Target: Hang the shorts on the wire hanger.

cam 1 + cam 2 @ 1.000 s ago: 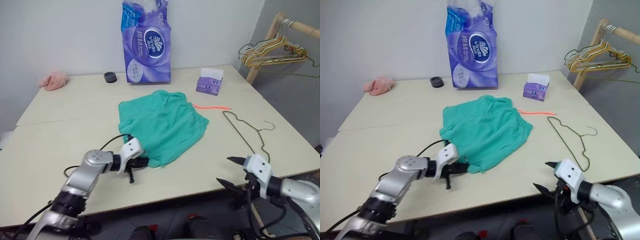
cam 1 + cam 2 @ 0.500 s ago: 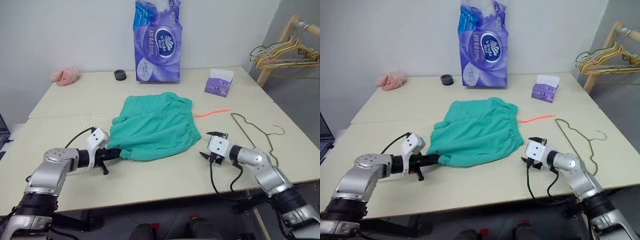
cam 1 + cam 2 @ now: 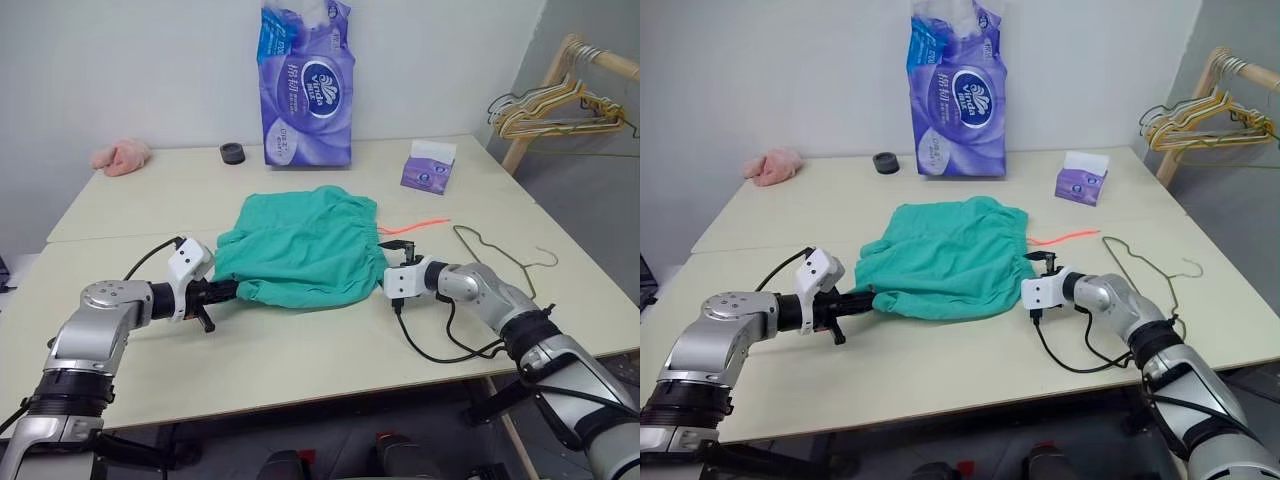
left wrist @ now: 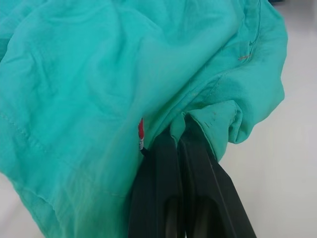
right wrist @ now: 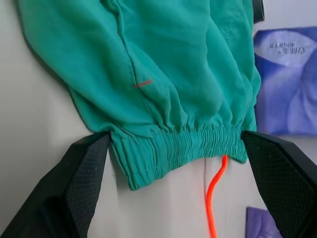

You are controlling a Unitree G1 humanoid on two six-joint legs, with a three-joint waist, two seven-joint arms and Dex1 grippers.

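Your left hand (image 3: 222,290) clamped on the shorts (image 3: 300,247) hem; right hand (image 5: 173,183) spread wide at their waistband, wire hanger (image 3: 497,259) beside on the desk (image 3: 300,350).

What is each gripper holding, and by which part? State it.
The left gripper pinches a fold at the shorts' edge. The right gripper holds nothing; its open fingers straddle the elastic waistband.

Silver arms; white wrists; black cables
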